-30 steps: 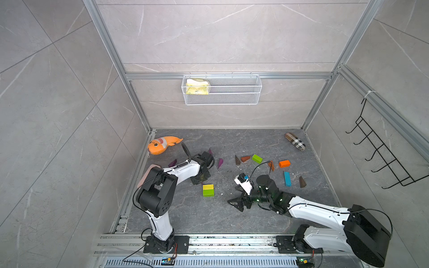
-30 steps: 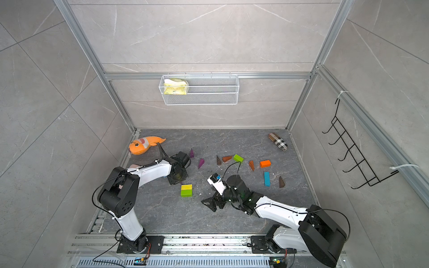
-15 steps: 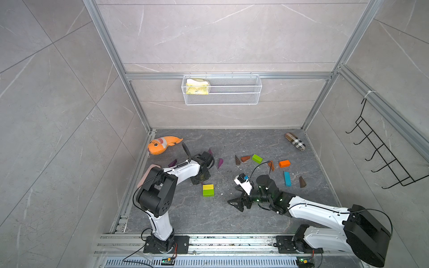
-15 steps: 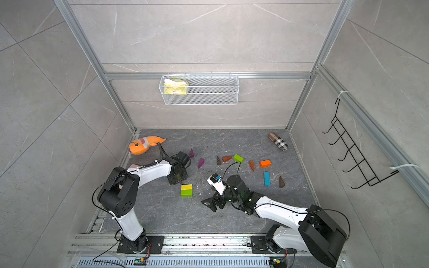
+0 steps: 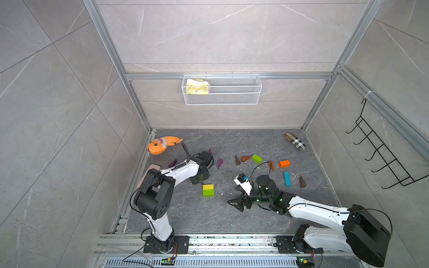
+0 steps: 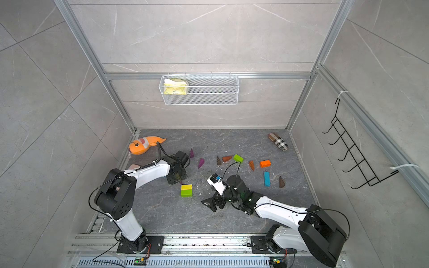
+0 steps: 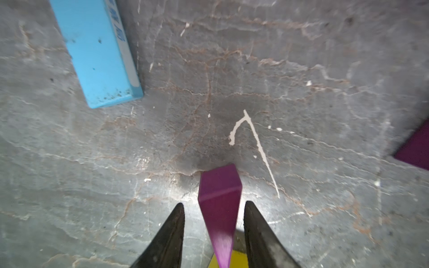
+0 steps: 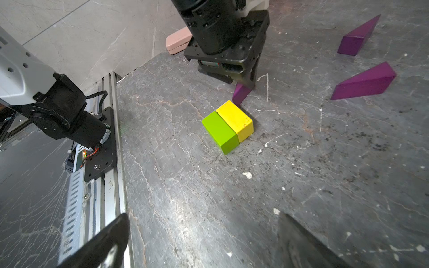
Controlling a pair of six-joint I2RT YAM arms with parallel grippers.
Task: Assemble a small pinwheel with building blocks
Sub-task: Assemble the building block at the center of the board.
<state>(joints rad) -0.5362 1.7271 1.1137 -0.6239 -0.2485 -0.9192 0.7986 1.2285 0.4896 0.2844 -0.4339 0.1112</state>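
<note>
My left tool stands spread around the wedge by the yellow block, so I'd lift straight up, nudging nothing; my right tool gapes empty.

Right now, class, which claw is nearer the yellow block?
Left. The left claw straddles the purple wedge right beside the yellow block; the right claw hangs open farther off.

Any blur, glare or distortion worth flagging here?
Left wrist view: the purple triangular wedge blurs toward the lens, glare on the grey stone floor beside it. Right wrist view: the right end effector is out of focus, the yellow rectangular brick crisp. Both top views: sharp, aluminium frame posts splay.
</note>
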